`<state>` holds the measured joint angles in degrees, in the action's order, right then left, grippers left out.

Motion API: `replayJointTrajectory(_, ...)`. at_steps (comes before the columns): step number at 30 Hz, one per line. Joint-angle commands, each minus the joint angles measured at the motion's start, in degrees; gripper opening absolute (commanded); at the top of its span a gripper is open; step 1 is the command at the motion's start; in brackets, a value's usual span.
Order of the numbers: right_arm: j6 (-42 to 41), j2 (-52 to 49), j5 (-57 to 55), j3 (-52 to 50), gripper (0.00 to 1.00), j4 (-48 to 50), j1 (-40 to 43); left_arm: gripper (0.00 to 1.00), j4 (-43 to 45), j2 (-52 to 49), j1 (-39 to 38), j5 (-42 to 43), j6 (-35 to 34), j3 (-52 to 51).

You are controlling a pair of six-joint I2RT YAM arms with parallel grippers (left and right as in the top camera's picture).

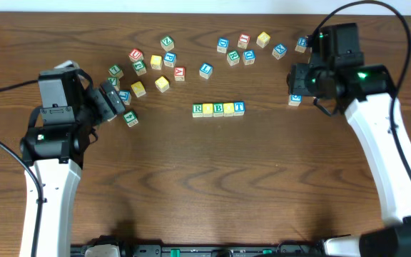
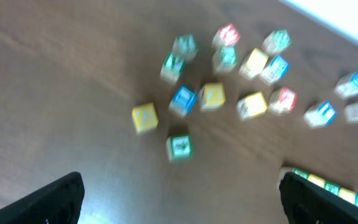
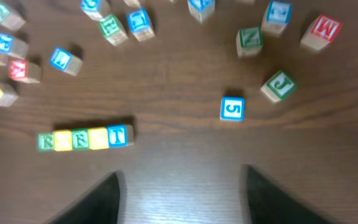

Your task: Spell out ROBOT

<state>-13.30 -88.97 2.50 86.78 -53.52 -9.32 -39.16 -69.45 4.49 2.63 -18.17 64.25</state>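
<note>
Overhead, ROBOT cubes [image 1: 218, 108] form one touching row.

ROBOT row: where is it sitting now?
Overhead view: the ROBOT row lies central on the table, alone, just below the scattered loose cubes.

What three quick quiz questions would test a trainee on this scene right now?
1. True or false: the row holds four cubes.
2. In the overhead view, the row's right end cube shows: A) T B) M C) 5.
3. Fill in: the left gripper and right gripper are both ____ and empty.
Key: 1 false; 2 A; 3 open.
</note>
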Motion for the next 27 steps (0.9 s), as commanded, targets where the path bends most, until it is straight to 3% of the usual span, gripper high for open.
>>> replayJointTrajectory(1,1.38,4.11,-1.05,1.14,0.76,-0.28,0.24,0.99,-0.70,-0.59,0.31,-0.31,-1.16,0.48)
replayJointTrajectory(4,1.36,6.73,-0.85,1.14,0.99,-0.28,0.24,0.99,-0.92,-0.74,0.33,-0.31,-1.16,0.48)
replayJointTrajectory(27,1.33,10.97,-0.39,1.14,0.99,-3.30,0.24,0.99,-0.92,-0.79,0.33,-0.31,-1.16,0.48)
